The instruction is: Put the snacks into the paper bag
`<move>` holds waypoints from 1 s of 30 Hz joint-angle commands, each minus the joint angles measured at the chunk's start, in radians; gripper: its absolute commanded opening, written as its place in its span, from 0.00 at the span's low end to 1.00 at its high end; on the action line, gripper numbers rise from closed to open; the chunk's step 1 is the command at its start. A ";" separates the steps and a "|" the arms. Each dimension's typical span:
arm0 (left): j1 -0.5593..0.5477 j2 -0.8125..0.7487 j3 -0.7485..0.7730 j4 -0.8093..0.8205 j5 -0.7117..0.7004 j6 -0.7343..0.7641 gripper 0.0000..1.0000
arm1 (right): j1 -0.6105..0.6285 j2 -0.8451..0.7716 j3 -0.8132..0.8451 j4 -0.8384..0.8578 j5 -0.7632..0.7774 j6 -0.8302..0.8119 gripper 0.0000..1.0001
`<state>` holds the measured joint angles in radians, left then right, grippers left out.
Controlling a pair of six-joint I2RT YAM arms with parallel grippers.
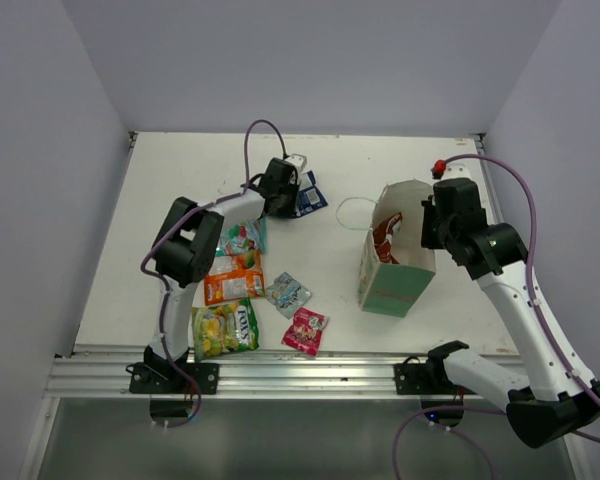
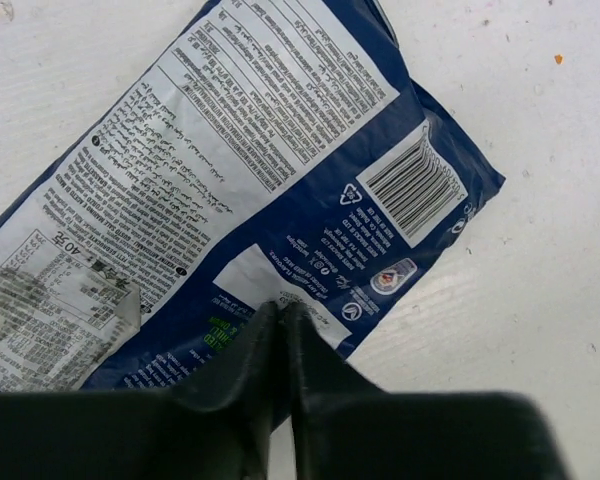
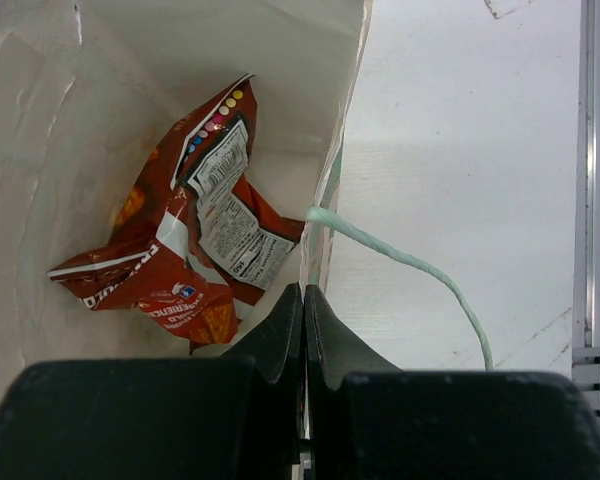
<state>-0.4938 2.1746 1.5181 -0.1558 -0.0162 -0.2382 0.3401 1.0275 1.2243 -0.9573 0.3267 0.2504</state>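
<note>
Our left gripper (image 2: 280,315) pinches the blue packet (image 2: 280,150) near the far edge, ready to lift; our right gripper (image 3: 302,295) clamps the paper bag (image 1: 392,285) rim, steadying its mouth open.

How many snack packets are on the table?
6: blue packet by the left gripper, green, orange, yellow-green beside the left arm, silvery and pink nearer the bag. Others may be hidden.

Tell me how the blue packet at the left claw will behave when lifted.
Likely floppy: the blue packet is thin, creased film, so it should sag from the left claw, which is closed at its edge. It is probably light, since it lies nearly flat. Its glossy surface may slip out of a shallow pinch.
</note>
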 commanded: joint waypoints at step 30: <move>-0.095 -0.614 -0.142 -0.024 0.088 -0.036 0.00 | 0.002 0.014 0.003 0.045 -0.035 0.009 0.00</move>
<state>-0.5564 1.6299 1.3048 -0.1722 0.0048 -0.2512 0.3401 1.0370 1.2243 -0.9417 0.2966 0.2512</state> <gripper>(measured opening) 0.005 0.011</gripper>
